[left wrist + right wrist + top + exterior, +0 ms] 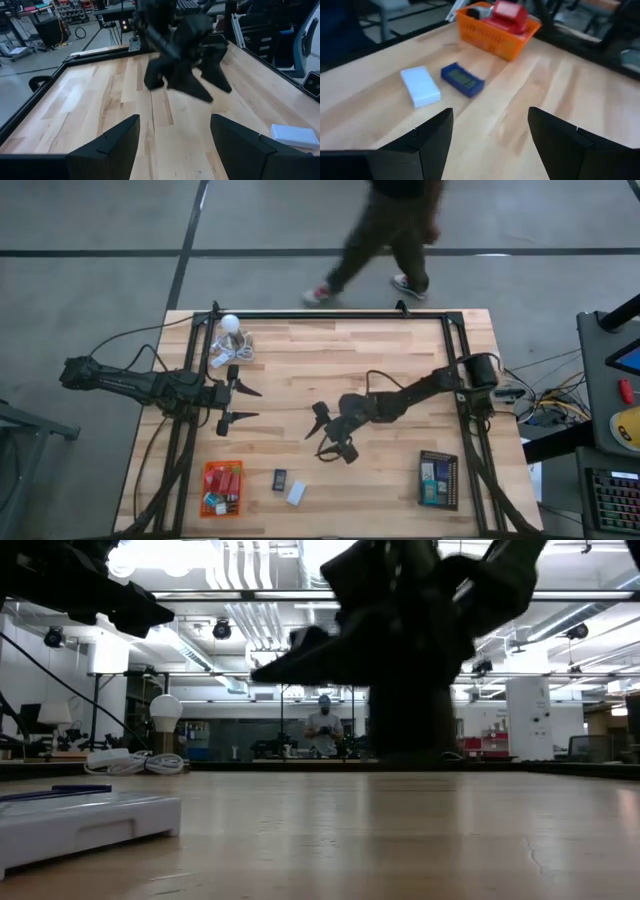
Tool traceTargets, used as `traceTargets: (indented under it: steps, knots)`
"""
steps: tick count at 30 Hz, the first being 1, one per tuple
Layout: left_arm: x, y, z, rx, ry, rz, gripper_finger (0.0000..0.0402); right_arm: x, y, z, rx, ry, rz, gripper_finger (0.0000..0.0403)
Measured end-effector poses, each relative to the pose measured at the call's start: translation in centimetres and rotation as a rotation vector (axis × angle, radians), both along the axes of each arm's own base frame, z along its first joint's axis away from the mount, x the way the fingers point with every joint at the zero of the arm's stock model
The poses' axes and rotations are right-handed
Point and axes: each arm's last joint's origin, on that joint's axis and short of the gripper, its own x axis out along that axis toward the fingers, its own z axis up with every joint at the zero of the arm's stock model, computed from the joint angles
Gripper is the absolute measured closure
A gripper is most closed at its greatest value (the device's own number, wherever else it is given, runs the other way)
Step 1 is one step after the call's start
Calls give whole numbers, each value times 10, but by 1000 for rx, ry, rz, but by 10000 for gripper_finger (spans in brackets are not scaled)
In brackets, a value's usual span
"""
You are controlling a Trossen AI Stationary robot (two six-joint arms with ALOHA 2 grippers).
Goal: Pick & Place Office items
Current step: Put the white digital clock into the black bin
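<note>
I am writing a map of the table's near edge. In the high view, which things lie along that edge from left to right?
Orange tray → navy piece → white piece → black tray.

No lettering, label, brand, number or sign can be read anywhere in these views. The navy piece (462, 80) on the counter (530, 90) carries a pale panel, but whatever is printed on it is too blurred to make out.
</note>
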Motion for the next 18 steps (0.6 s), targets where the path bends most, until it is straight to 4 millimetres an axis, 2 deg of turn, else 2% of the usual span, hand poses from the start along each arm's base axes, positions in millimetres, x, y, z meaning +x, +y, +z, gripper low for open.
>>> traceTargets:
  steps: [8, 18]
  knots:
    - [0, 0, 0, 0, 1, 0, 154, 25, -12, -45, 143, 54, 106, 151]
    - [0, 0, 0, 0, 2, 0, 154, 58, -11, -75, 268, 99, 303, 154]
